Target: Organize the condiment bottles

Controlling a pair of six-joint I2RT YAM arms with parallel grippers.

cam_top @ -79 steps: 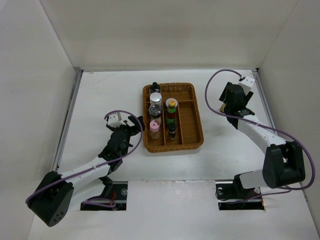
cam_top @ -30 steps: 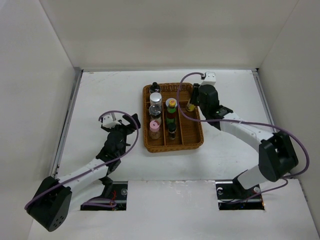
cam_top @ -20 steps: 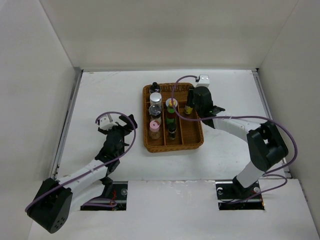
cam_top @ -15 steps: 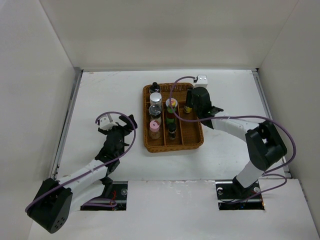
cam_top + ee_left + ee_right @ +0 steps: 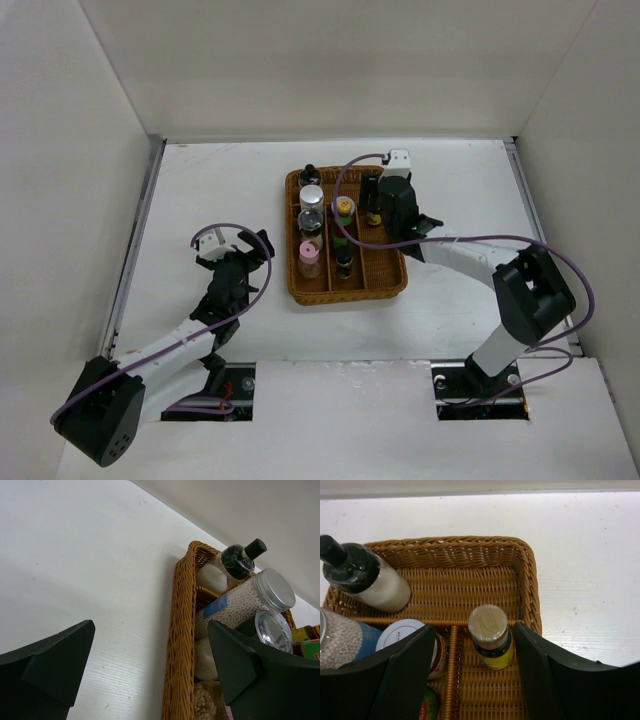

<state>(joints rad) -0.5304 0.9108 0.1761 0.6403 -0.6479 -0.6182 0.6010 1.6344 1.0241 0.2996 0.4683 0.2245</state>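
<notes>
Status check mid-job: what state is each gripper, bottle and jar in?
Tan-capped, yellow-labelled bottle: upright, capped, in the right compartment of the brown wicker tray.
Right gripper: open, straddling that bottle.
Left gripper: open, empty.
Silver-lidded jar of white beads: lid on, in tray.
Black-capped bottle: capped, in tray.

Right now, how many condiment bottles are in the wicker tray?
8. Left row, far to near: black-capped bottle, silver-lidded jar, clear-lidded jar, pink-capped bottle. Middle row: white-lidded jar, yellow-capped bottle, dark-capped bottle. Right: tan-capped bottle between the right fingers. Others may be hidden.
</notes>
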